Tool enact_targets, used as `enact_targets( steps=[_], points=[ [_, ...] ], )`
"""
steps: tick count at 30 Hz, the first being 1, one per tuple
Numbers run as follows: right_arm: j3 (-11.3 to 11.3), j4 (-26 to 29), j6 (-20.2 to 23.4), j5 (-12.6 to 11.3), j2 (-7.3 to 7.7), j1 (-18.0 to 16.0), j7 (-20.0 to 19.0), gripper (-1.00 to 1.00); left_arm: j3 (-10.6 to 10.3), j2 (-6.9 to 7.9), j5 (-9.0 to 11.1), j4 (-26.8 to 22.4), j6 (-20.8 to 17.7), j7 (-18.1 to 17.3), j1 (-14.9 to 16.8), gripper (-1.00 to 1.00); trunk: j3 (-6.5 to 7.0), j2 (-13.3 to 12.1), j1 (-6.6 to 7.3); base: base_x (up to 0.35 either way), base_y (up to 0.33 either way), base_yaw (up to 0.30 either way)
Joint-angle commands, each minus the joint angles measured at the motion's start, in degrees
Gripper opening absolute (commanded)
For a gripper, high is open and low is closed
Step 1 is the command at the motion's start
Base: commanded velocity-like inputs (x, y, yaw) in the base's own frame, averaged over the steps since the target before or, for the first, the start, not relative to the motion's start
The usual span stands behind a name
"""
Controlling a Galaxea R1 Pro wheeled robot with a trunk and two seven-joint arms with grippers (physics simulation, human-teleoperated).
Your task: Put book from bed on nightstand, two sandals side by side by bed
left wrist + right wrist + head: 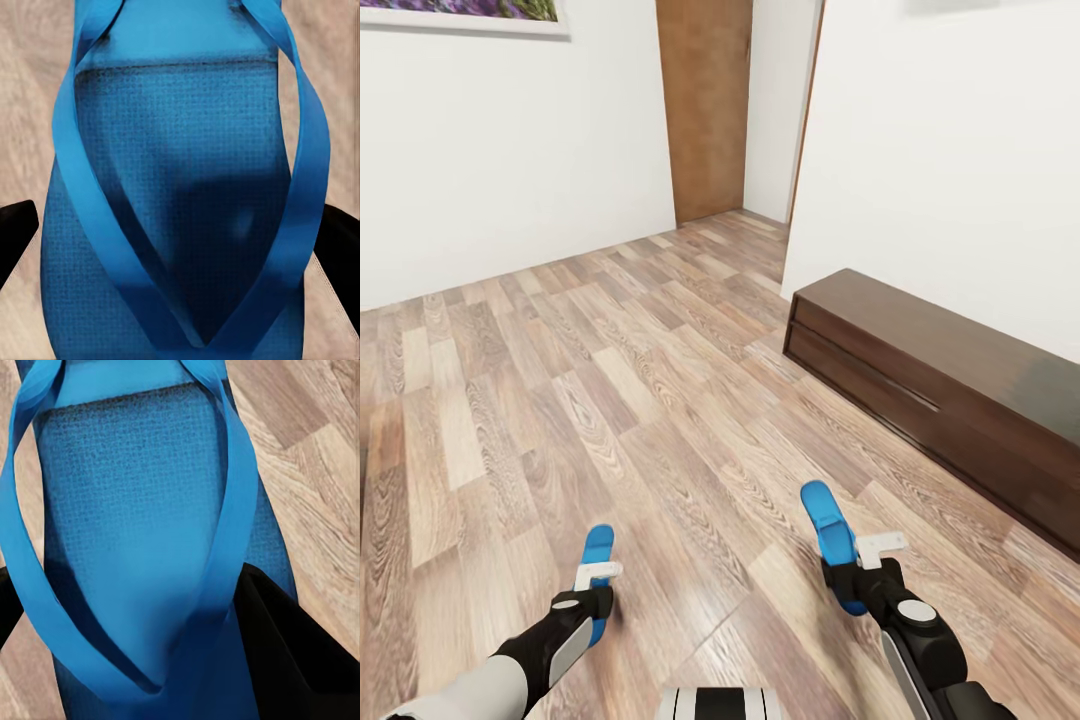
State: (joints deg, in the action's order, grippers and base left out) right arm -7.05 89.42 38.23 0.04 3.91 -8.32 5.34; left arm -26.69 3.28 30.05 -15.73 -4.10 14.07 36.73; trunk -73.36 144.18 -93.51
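Wood-plank floor [610, 400], bed unseen. Left pincer [596, 585], right pincer [857, 572] each apparently pinching a sandal, carried for later pairing.

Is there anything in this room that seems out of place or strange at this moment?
Only the two blue sandals: they are not on the floor. The left gripper carries one sandal and the right gripper carries the other sandal. The long dark bench sits straight along the wall; nothing is spilled or damaged.
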Motion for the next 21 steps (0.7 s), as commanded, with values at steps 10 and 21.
enact_targets(
  steps=[10, 21],
  points=[
    [-0.2, -0.3, 0.3, -0.2, 0.05, 0.0, 0.5, -1.00, -0.5, 0.06, 0.4, -0.2, -0.1, 0.2, -0.1, -1.00, 2.18, -0.1, 0.26, 0.000, 0.000, 0.000],
    [-0.2, -1.2, 0.2, -0.1, 0.05, 0.0, 0.5, -1.00, -0.5, 0.06, 0.4, -0.2, 0.0, 0.0, -0.1, -1.00, 4.62, -0.3, 0.55, 0.000, 0.000, 0.000]
  ],
)
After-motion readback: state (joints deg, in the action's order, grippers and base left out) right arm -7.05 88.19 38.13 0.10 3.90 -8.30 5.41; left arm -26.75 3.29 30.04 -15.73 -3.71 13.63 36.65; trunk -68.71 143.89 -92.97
